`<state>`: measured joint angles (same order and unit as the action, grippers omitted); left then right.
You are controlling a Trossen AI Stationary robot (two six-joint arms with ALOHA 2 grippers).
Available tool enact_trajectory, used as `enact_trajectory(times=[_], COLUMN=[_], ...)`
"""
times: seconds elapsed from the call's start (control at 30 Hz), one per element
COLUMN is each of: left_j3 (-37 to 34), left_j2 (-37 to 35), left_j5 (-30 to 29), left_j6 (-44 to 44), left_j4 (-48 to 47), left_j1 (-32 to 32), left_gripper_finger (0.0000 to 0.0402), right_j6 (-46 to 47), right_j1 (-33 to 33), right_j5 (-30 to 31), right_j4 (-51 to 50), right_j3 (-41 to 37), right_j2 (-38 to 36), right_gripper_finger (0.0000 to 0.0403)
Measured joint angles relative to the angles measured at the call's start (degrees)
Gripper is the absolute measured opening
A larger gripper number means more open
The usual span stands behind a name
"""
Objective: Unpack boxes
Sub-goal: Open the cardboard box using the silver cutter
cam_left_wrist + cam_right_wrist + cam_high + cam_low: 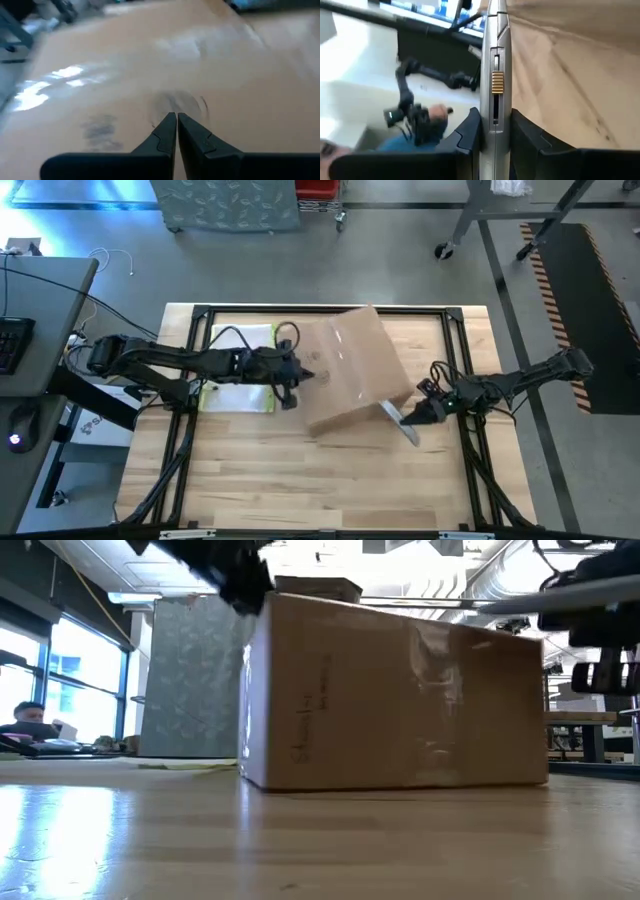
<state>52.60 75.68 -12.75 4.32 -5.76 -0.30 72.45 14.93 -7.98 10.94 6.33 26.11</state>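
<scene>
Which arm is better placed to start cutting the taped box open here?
The right. Its gripper is shut on a slim silver utility knife at the edge of the brown corrugated cardboard box. The left gripper is shut and empty, poised against the box's opposite side, probably only steadying it.

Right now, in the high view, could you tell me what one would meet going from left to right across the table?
Flat clear sleeve with yellow edge → left gripper, shut, at the carton's left side → brown cardboard carton → silver utility knife → right gripper holding the knife.
</scene>
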Motion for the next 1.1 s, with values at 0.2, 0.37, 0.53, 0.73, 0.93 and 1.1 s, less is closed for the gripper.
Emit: enact_trajectory(times=[0.2,0.37,0.53,0.73,0.93,1.1], left_j3=[0.4,0.5,0.5,4.7,12.3,14.8], left_j2=[-0.7,3.9,11.7,22.7,28.6,29.5], left_j5=[5.8,11.4,13.4,14.4,19.0,20.3], left_j6=[-3.4,-3.9,-6.5,-10.8,-12.6,-9.5], left_j4=[5.5,18.1,38.7,55.2,55.4,54.9], left_j1=[1.0,1.1,1.1,2.1,2.6,2.6], left_gripper_finger=[0.0001,0.0036,0.0112,0.0216,0.0267,0.0251], right_j6=[-15.8,-32.0,-46.5,-56.8,-59.0,-59.0], right_j1=[0.0,-0.1,-0.1,-0.1,-0.1,-0.2], right_j5=[-0.2,8.4,18.8,28.5,31.6,31.8], right_j4=[-2.5,-2.4,-2.4,-0.5,0.5,1.7], right_j3=[4.3,9.9,15.1,19.7,23.2,24.0], right_j2=[0.2,1.4,6.4,15.1,22.1,25.2], right_gripper_finger=[0.0059,0.0059,0.0059,0.0059,0.0059,0.0059])
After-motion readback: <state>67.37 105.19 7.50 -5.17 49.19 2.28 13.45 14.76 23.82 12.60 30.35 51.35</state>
